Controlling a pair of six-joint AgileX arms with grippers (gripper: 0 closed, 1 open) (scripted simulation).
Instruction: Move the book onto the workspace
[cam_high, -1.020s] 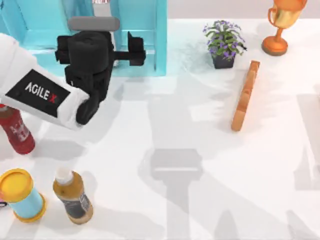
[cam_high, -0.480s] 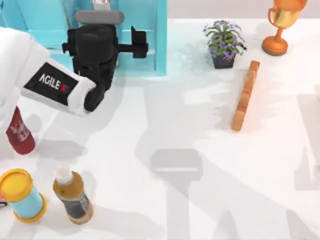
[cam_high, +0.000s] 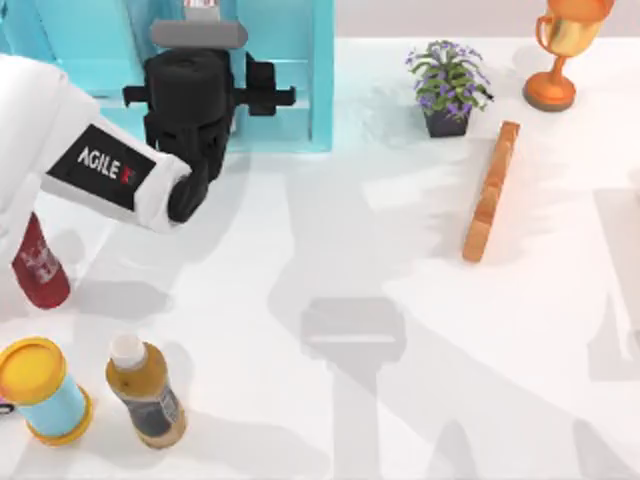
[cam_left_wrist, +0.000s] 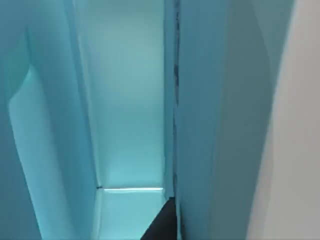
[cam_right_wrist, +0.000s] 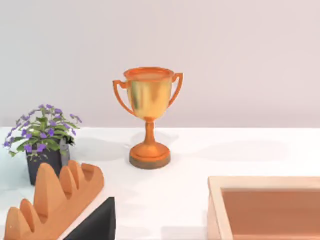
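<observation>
Left gripper: the left gripper (cam_high: 200, 30) is inside the light-blue shelf (cam_high: 322, 80) at the far left of the worktop (cam_high: 330, 400), with the arm stretched in from the near side. I cannot tell how wide it stands.
Book: in the left wrist view an upright teal slab (cam_left_wrist: 220, 100) stands just beside the gripper, edged by a dark seam. I take this for the book, standing on end in the shelf, though teal against teal makes that uncertain.
Why so held: the arm probably goes in level because an upright book in a narrow bay can only be gripped across its covers from the open front.
Step in hand: my judgement is closing the gripper on the book. The book is not yet on the worktop.
Next move: finish closing on the book, draw it straight back out towards the arm, then lay it on the bare worktop behind the gripper.
Risk: the shelf walls are close beside the gripper, so a skewed pull could jam the book.
Obstacles: a red bottle (cam_high: 40, 265), a brown bottle (cam_high: 148, 395) and a yellow-lidded can (cam_high: 40, 390) stand well behind the gripper, off to the arm's side.
Right gripper: the right gripper (cam_right_wrist: 95, 222) is parked at the worktop's right, facing a trophy (cam_right_wrist: 149, 115), with a wooden bar (cam_right_wrist: 55, 200) just beside it. Its opening cannot be told.
</observation>
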